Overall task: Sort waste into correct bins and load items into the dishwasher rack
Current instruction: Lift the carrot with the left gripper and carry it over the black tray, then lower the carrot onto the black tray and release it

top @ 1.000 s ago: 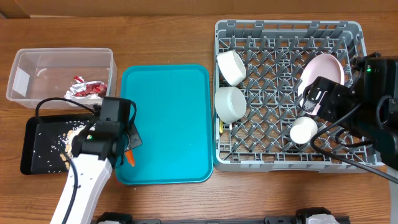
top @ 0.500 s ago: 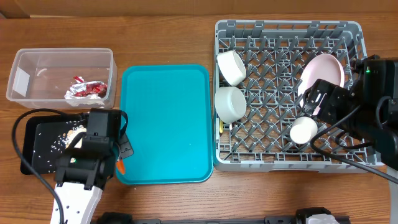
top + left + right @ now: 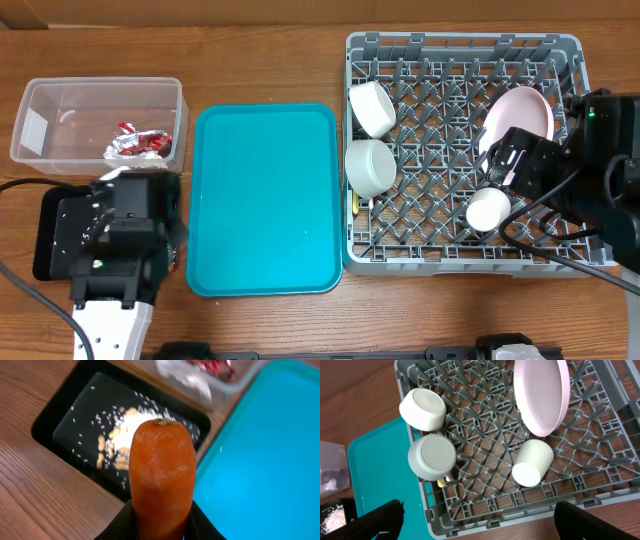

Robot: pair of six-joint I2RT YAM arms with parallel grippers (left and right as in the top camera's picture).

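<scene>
My left gripper (image 3: 161, 527) is shut on the orange carrot (image 3: 161, 472) and holds it above the shallow black tray (image 3: 55, 415), where white rice and beige nut scraps (image 3: 125, 435) lie. In the overhead view the left arm (image 3: 120, 235) hides the carrot and most of the tray (image 3: 50, 240). The red-and-silver wrapper (image 3: 140, 144) lies in the clear tub (image 3: 100, 125). The grey rack (image 3: 462, 150) holds two white bowls (image 3: 372, 108), (image 3: 370, 166), the pink plate (image 3: 520, 115) and the white cup (image 3: 487, 210). My right gripper (image 3: 480, 525) is open above the rack.
The teal serving tray (image 3: 265, 200) lies between the bins and the rack. A bit of yellow cutlery (image 3: 441, 481) shows at the rack's front left by the lower bowl. Wooden table all round.
My left arm has moved left with the carrot, from the teal tray's edge to over the black tray. The right arm has not moved.
</scene>
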